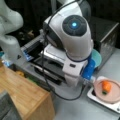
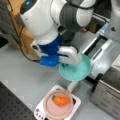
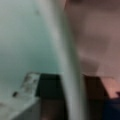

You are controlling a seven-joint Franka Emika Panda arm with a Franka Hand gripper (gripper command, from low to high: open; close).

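A teal bowl (image 2: 76,68) hangs above the grey table, and my gripper (image 2: 64,65) is shut on its near rim. In the wrist view the bowl's rim (image 3: 68,62) runs upright between my dark fingers (image 3: 48,85), with the teal inside on the left. In a front view the arm hides most of the bowl (image 1: 97,57) but the gripper shows. Just below the bowl, a pink pan (image 2: 53,108) (image 1: 113,96) rests on a white hot plate and carries an orange vegetable (image 2: 61,100) (image 1: 106,87) with a green stem.
A wooden box (image 1: 25,96) (image 2: 21,30) stands beside the arm. A metal appliance (image 1: 107,35) (image 2: 107,93) sits close to the bowl and pan. Its open door lies under the arm. Another white robot arm (image 1: 10,32) stands at a front view's left.
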